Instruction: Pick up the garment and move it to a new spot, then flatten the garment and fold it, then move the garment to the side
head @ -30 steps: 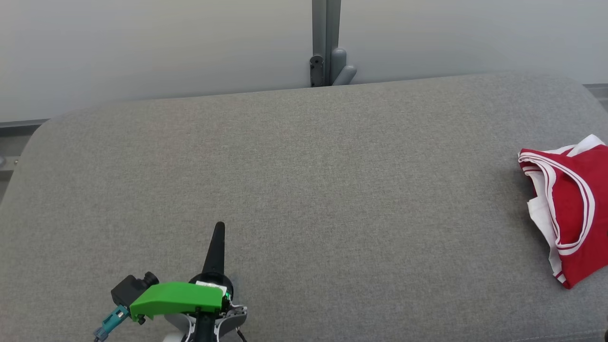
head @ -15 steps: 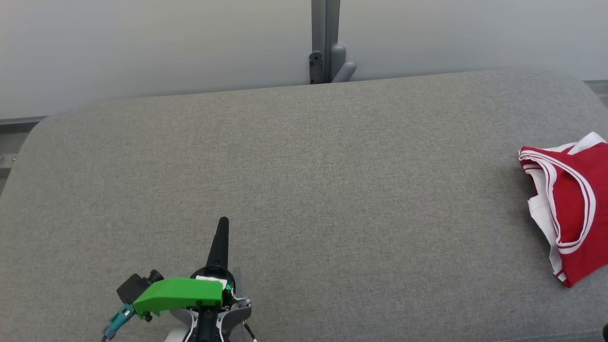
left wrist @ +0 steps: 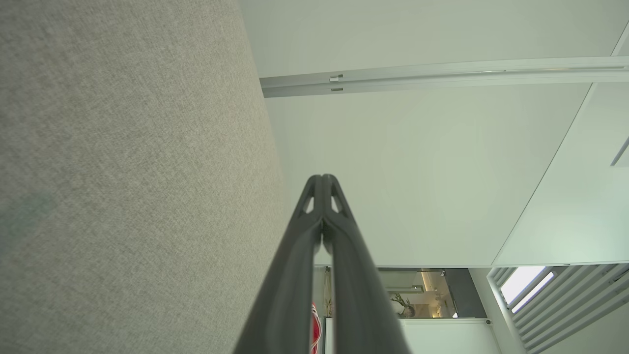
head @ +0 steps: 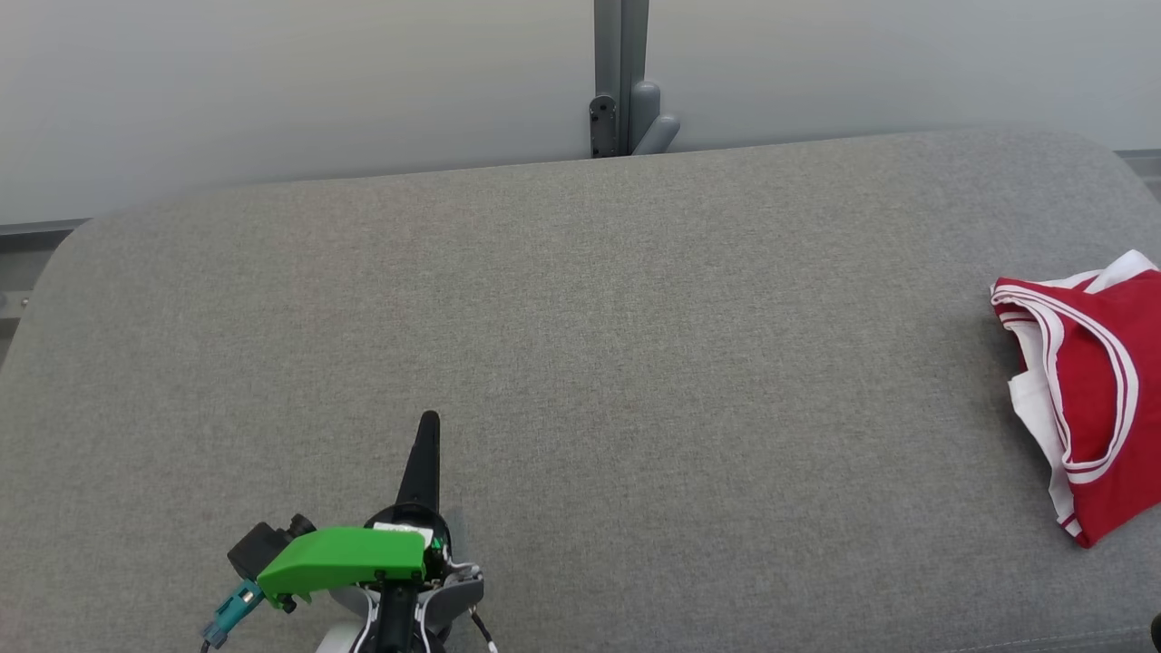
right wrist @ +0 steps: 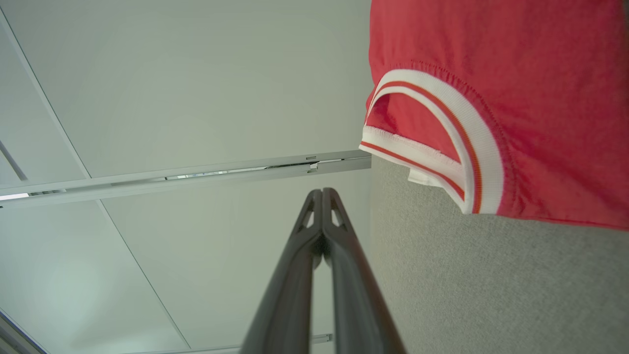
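Our left pincer (head: 428, 422) and right pincer (right wrist: 322, 191) are pressed together, empty; the red white-trimmed garment (head: 1093, 390) lies on the grey cushion (head: 635, 317).

head camera overhead, wrist cameras skimming cushion (head: 580, 317)

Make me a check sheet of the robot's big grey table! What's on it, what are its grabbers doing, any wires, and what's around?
Surface: grey fabric pad, smooth, rounded corners.
Job's things: red garment with white trim, folded at the pad's right edge, partly out of the head view.
Clutter: nothing seen.
Grippers: left end effector shut, holding nothing, over the pad's near left. Right end effector shut, holding nothing, beside the garment and not touching it.
Cables: thin wire and a teal plug at the left wrist, none on the pad.
Surroundings: pale wall panels behind, with a grey post between them.
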